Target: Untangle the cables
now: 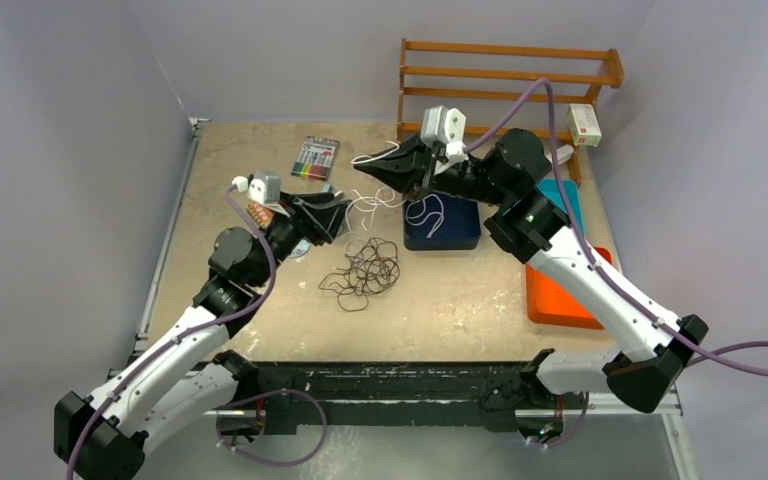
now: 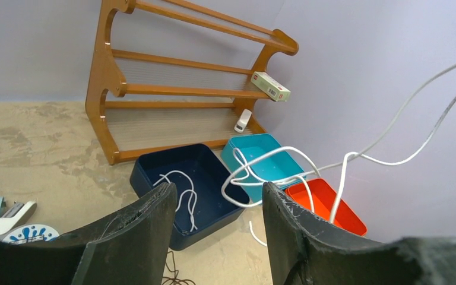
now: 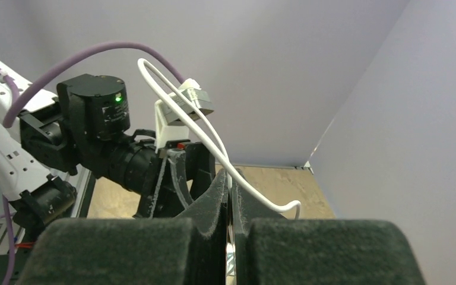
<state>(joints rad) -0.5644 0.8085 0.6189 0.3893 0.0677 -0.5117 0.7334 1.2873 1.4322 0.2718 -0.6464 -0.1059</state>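
A tangle of dark brown-black cable (image 1: 365,270) lies on the table in front of the navy bin (image 1: 460,238). A white cable (image 1: 385,196) hangs from my right gripper (image 1: 365,162), which is shut on it above the table; its other end lies in the navy bin. In the right wrist view the white cable (image 3: 197,126) loops up out of the shut gripper (image 3: 230,178). My left gripper (image 1: 338,215) is open and empty, just left of the hanging loops. In the left wrist view the white loops (image 2: 273,172) hang beyond the open gripper (image 2: 217,205), mostly in front of the teal bin.
A wooden rack (image 1: 510,75) stands at the back with a small box (image 1: 584,124) on it. A teal bin (image 1: 566,200) and an orange bin (image 1: 556,295) sit at the right. A marker pack (image 1: 315,158) lies at the back left. Small white-blue items (image 2: 12,219) lie near my left gripper.
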